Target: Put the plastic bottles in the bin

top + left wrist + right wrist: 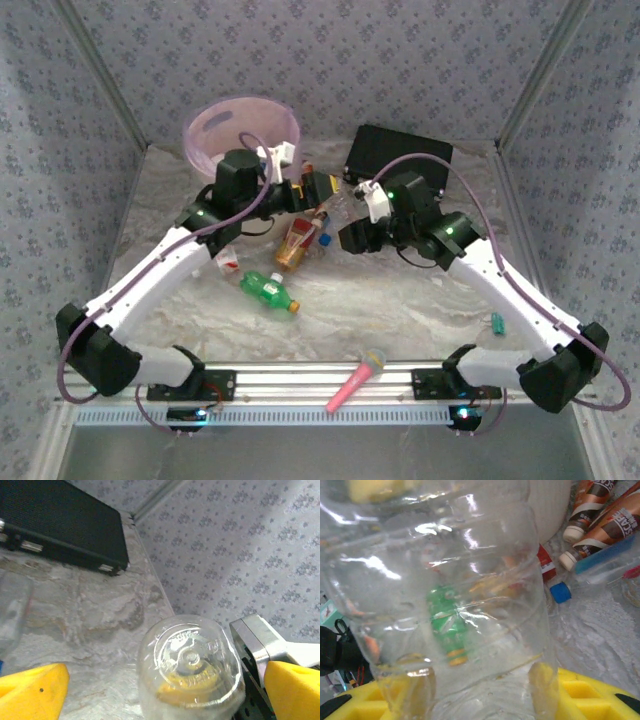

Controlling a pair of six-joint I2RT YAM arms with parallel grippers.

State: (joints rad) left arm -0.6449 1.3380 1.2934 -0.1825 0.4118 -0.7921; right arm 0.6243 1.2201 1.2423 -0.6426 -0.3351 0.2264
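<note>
The left pincer (318, 187) hung over the far middle of the pale marble-patterned bench (400, 310), just right of the large round pale-pink translucent plastic bin (235, 125). In the left wrist view its yellow fingers (32, 687) were spread wide, released. A clear round-bottomed plastic bottle (190, 665) sat between them with its base towards the camera, well apart from the left finger and close beside the right one. Beyond it lay the flat black rectangular case (60, 525), against the patterned back wall.

The right pincer (352, 238) was high over the bench, near the left one and in front of the case. In the right wrist view a clear ribbed plastic bottle (455, 580) lay right in front of the lens, above the yellow fingers (590, 695). I could not tell whether they were clenched on it, nor whether it was the bottle between the left fingers.

The other bottles lay out on the bench, none seen in the bin. A green plastic bottle (266, 289) rested on its side near the middle, an orange-brown labelled bottle (292, 245) just beyond it, and a small bottle with a red label (227, 262) to their left. A pink toy microphone (356, 381) lay at the near edge.
</note>
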